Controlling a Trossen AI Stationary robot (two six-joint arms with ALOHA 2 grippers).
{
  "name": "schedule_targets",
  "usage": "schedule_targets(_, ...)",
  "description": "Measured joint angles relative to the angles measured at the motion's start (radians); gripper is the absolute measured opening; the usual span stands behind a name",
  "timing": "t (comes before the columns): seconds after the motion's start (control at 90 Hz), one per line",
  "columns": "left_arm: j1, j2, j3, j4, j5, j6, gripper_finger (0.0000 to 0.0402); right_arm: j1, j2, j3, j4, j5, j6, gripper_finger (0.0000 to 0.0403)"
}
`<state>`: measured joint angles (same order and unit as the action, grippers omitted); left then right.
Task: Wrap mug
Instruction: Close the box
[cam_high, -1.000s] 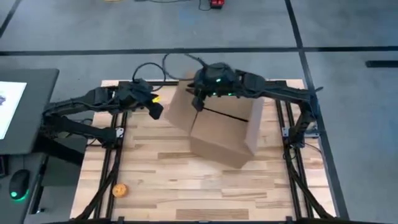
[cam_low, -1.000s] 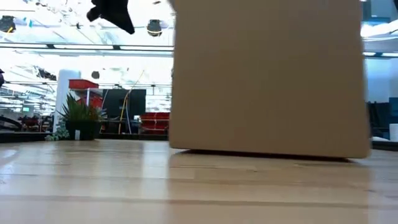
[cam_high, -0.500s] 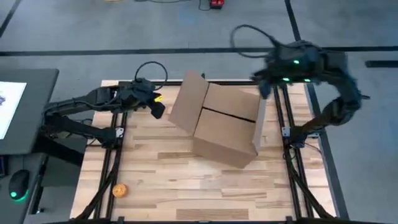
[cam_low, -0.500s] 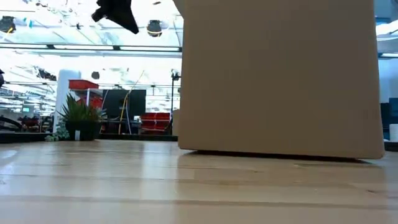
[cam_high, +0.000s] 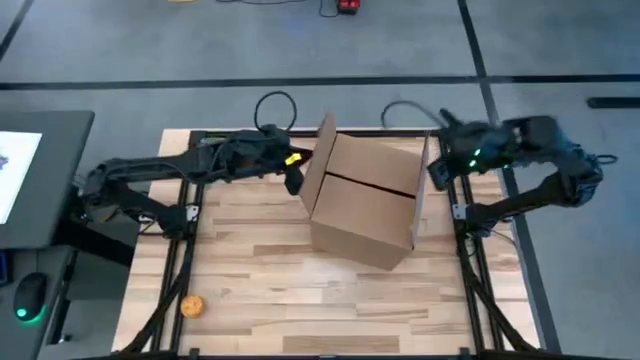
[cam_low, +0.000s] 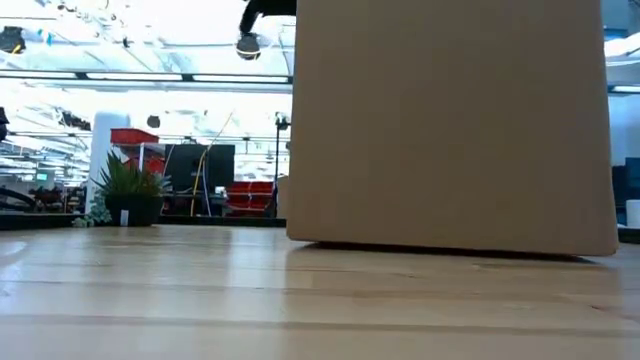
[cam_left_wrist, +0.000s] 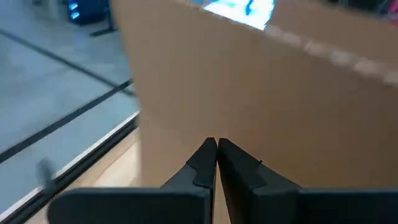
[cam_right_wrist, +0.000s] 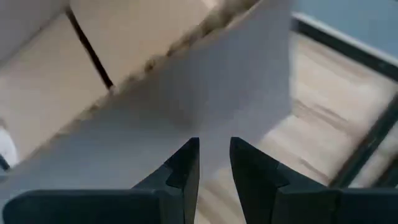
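A brown cardboard box (cam_high: 365, 205) stands on the wooden table, and it fills the low view as the box (cam_low: 450, 120). Two top flaps lie closed. The left flap (cam_high: 318, 165) and right flap (cam_high: 422, 190) stand up. The mug is hidden. My left gripper (cam_high: 295, 180) is shut, with its tips at the left flap's outer face (cam_left_wrist: 261, 93). My right gripper (cam_high: 437, 175) hovers just outside the right flap (cam_right_wrist: 205, 93), fingers slightly apart with nothing between them. My left gripper has its shut fingertips (cam_left_wrist: 208, 149) against the outer face of the box's left flap (cam_left_wrist: 214, 124). It comes roughly level from the table's left. The flap stands almost upright, hinged on the box's top edge. My right gripper: I cannot tell whether it touches the right flap.
A small orange object (cam_high: 193, 305) lies near the table's near left corner. A dark desk with a screen (cam_high: 20, 170) and a mouse (cam_high: 32, 297) stands beyond the left edge. Black frame rails (cam_high: 480, 270) run along both sides. Bare wood lies in front of the box.
My left gripper has moved toward the table's right edge, up to the box's left flap, which has swung from leaning outward to nearly upright. My right gripper has left the box's top, swung out past the far right corner, and come back beside the right flap.
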<state>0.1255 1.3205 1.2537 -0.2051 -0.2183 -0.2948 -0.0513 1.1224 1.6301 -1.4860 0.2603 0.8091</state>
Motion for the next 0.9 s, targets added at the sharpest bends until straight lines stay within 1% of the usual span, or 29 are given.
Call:
schedule_targets(0.089,-0.004,0.042,0.001,0.025,0.04,-0.017,0.0,0.017,-0.006,-0.091,0.137,0.0,-0.039,0.0081)
schedule_targets(0.178,-0.005,0.099,0.001,0.035,0.096,-0.039,0.0,0.015,0.021,-0.165,0.304,-0.011,-0.105,0.0081)
schedule_targets(0.233,-0.007,0.135,0.002,0.045,0.138,-0.056,0.0,0.008,0.046,-0.203,0.374,-0.029,-0.138,0.0081)
schedule_targets(0.278,-0.007,0.155,0.002,0.044,0.151,-0.068,0.0,0.002,0.068,-0.222,0.408,-0.032,-0.164,0.0081)
schedule_targets(0.378,-0.012,0.181,0.006,0.038,0.164,-0.099,0.0,-0.011,0.121,-0.253,0.433,-0.045,-0.194,0.0081)
schedule_targets(0.544,-0.013,0.179,0.008,-0.023,0.165,-0.121,0.0,-0.003,0.183,-0.263,0.438,-0.039,-0.241,0.0081)
schedule_targets(0.8,-0.014,0.161,0.007,-0.12,0.157,-0.139,0.0,0.0,0.184,-0.269,0.52,-0.044,-0.333,0.0081)
schedule_targets(0.9,-0.029,0.128,0.004,-0.165,0.12,-0.149,0.0,-0.017,0.207,-0.27,0.585,-0.054,-0.376,0.0081)
